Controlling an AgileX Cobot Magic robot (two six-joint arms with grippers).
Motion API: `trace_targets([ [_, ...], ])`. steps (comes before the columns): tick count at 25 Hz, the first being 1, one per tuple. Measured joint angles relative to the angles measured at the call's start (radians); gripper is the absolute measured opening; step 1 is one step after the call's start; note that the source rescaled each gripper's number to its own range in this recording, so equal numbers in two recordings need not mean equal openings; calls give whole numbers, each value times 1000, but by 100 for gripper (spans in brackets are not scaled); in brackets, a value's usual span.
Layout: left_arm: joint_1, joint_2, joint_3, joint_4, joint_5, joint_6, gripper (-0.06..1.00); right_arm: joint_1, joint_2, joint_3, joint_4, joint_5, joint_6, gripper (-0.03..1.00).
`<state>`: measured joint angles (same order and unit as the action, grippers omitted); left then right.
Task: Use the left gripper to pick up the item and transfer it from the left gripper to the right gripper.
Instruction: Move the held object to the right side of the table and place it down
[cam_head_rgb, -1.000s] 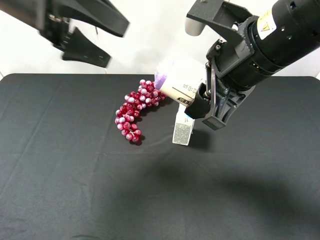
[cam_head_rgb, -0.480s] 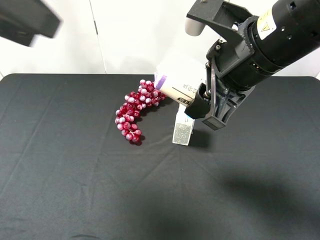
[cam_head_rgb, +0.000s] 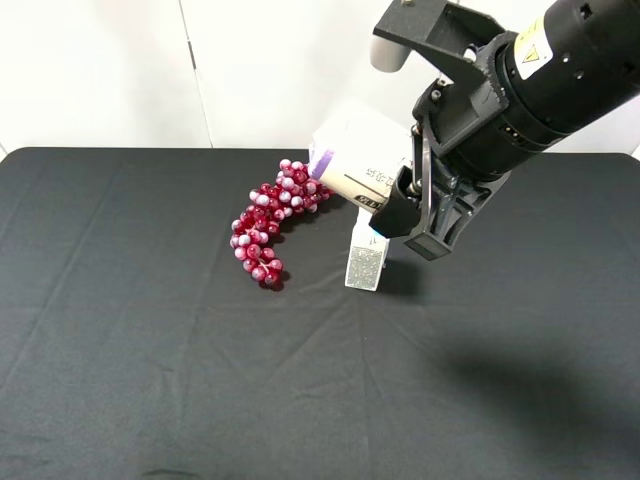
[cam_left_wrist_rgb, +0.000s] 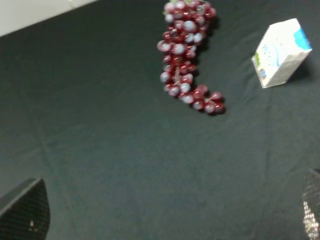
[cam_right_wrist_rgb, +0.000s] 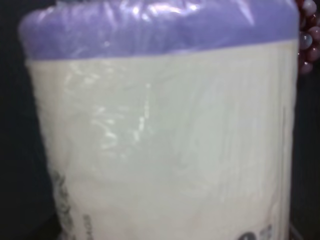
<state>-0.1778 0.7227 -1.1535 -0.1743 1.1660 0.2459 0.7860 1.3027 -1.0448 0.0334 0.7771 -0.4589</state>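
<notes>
The item, a roll with a lilac end and a cream printed label, hangs above the black table at the back centre. My right gripper, on the bulky arm with a yellow sticker, is shut on it. In the right wrist view the item fills the frame and hides the fingers. My left gripper is out of the high view. In the left wrist view its two fingertips stand far apart, open and empty, high above the table.
A red grape bunch lies on the black table left of the held roll. A white-and-grey carton with a blue top stands just under the right gripper.
The left arm has drawn back up and to the left and has left the high view. The right gripper and the roll have stayed in place.
</notes>
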Motion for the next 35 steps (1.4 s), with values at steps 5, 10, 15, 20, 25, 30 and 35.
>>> trace_targets([
  [5,0,-193,171,9,-2,-32,100,0,0,0,0,0,0,1],
  [10,0,-412,380,11,-38,-50,100,0,0,0,0,0,13,1],
  [15,0,-597,574,14,-52,-101,100,0,0,0,0,0,15,1],
  [20,0,-674,659,41,-91,-143,100,0,0,0,0,0,18,1],
  [25,0,-674,659,101,-100,-204,100,0,0,0,0,0,18,1],
  [30,0,-674,659,109,-100,-212,100,0,0,0,0,0,18,1],
  [35,0,-674,659,109,-100,-212,100,0,0,0,0,0,18,1],
])
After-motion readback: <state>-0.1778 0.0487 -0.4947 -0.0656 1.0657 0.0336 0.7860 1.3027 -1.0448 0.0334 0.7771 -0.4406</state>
